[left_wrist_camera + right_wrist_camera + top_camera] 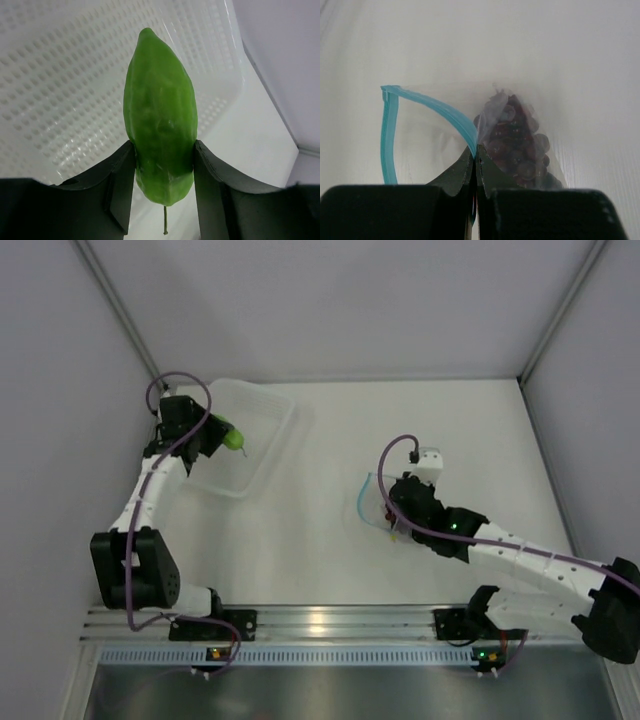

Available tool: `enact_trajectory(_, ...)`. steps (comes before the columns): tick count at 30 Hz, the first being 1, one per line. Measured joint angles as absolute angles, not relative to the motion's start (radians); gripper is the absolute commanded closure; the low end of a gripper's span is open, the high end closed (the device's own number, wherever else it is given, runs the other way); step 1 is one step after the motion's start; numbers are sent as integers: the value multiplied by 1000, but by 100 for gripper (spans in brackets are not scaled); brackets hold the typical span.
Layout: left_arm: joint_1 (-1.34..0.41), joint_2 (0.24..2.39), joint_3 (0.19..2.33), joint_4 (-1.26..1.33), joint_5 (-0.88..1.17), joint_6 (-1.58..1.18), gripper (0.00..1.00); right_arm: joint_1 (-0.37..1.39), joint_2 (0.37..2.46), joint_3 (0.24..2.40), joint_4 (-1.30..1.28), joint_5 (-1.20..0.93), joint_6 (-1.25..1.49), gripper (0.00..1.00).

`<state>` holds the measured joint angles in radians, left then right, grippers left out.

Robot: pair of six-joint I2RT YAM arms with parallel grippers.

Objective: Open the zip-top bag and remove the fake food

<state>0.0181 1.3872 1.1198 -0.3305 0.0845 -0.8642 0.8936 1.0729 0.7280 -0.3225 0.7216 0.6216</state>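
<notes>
My left gripper (226, 436) is shut on the bright green oblong piece (233, 438) and holds it over the translucent tub (262, 405). In the left wrist view the green piece (160, 120) sits between the two black fingers (117, 185), tip up, thin stem hanging below. My right gripper (390, 512) is shut on the zip-top bag (371, 502) at mid-right of the table. In the right wrist view the jaws (476, 150) pinch the bag's light blue zip strip (427, 107), whose mouth gapes open to the left. The dark red-purple grape bunch (517, 142) lies inside the bag. The small dark lump is not in view.
The tub stands at the back left, its dimpled floor (65, 85) under the green piece. White enclosure walls (70, 360) close the table on left, back and right. The arm bases sit on a metal rail (320, 625) at the near edge.
</notes>
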Motion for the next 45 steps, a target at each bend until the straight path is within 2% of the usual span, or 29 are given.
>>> enact_trajectory(3, 93, 1509, 1198, -331, 62, -857, 97, 894, 1051, 728, -324, 719, 616, 100)
enact_trajectory(5, 113, 1600, 1259, -338, 43, -850, 85, 894, 1041, 728, -324, 717, 611, 100)
enact_trajectory(8, 116, 1710, 1323, -344, 37, -841, 76, 894, 1034, 728, -326, 712, 606, 100)
enact_trajectory(9, 116, 1736, 1337, -346, 36, -838, 68, 894, 1033, 728, -325, 709, 604, 100)
enact_trajectory(11, 114, 1788, 1363, -356, 36, -834, 67, 894, 1032, 728, -326, 705, 602, 100)
enact_trajectory(14, 113, 1826, 1388, -374, 36, -826, 49, 894, 1032, 728, -326, 698, 601, 100)
enact_trajectory(15, 113, 1834, 1395, -376, 36, -822, 35, 894, 1032, 728, -326, 695, 601, 100)
enact_trajectory(21, 113, 1845, 1412, -376, 41, -802, 7, 894, 1032, 728, -326, 685, 594, 100)
enact_trajectory(29, 113, 1828, 1412, -378, 99, -793, 9, 894, 1036, 728, -326, 672, 594, 100)
enact_trajectory(35, 68, 1688, 1389, -379, 155, -779, 12, 894, 1035, 730, -326, 643, 573, 100)
enact_trajectory(39, -97, 1526, 1327, -374, 162, -759, 16, 893, 1035, 741, -345, 627, 541, 100)
enact_trajectory(41, -238, 1451, 1292, -368, 152, -753, 22, 891, 1035, 753, -364, 619, 529, 100)
enact_trajectory(43, -385, 1394, 1261, -354, 147, -753, 23, 879, 1032, 756, -370, 599, 518, 100)
enact_trajectory(45, -511, 1344, 1223, -340, 155, -758, 28, 848, 1021, 755, -376, 551, 515, 100)
